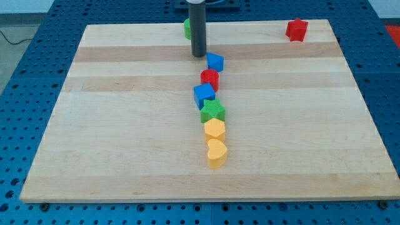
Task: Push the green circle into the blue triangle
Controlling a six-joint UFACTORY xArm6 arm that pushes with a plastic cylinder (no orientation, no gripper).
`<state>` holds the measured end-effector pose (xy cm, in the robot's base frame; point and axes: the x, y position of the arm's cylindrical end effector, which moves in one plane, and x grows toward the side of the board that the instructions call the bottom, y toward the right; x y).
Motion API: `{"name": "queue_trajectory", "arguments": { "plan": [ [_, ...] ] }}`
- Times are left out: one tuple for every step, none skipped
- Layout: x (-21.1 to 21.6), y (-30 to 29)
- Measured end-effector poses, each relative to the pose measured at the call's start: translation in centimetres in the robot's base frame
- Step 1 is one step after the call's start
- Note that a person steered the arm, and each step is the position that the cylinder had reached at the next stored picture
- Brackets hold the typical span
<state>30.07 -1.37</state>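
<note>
The green circle [186,28] sits near the board's top edge, mostly hidden behind my rod, with only its left side showing. My tip [199,55] rests on the board just below and right of it. The blue triangle [215,61] lies close to the tip's lower right, at the top of a line of blocks. The tip touches neither block as far as I can tell.
Below the blue triangle, a line of blocks runs down the middle: a red round block [210,79], a blue cube [203,95], a green star [213,112], a yellow hexagon [214,129] and a yellow heart [216,152]. A red star [297,30] sits at the top right.
</note>
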Motion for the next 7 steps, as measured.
{"name": "queue_trajectory", "arguments": {
  "plan": [
    [1.1,0.6],
    [2.2,0.6],
    [2.1,0.6],
    [0.4,-2.7],
    [-0.6,-10.2],
    [-6.2,-14.3],
    [-10.9,-14.5]
  ]
}}
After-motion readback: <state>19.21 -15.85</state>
